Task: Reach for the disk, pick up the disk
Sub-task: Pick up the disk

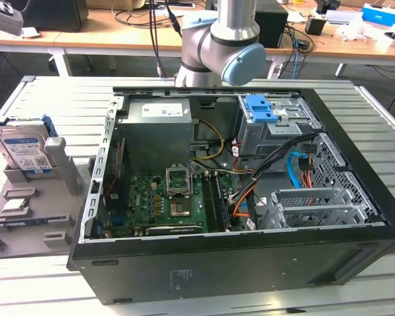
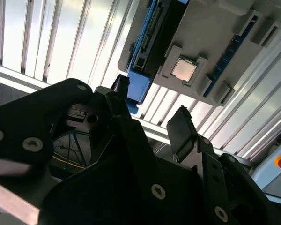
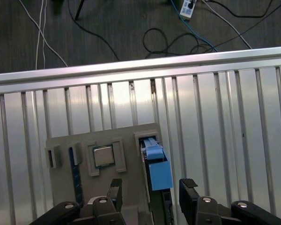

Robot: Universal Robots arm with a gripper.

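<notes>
In the exterior view, the disk [image 1: 25,153] stands upright in a grey holder [image 1: 64,168] on the slatted counter [image 1: 39,276], to the exterior view's left of the open computer case [image 1: 237,197]. It is silver with a blue-and-white label and blue rails.

In the second wrist view, the tool [image 2: 150,105] is spread and empty, with the disk [image 2: 152,37] edge-on beyond it beside a square chip [image 2: 183,69].

In the first wrist view, the tool's [image 3: 151,187] fingers flank the disk's [image 3: 158,168] blue rail.
</notes>
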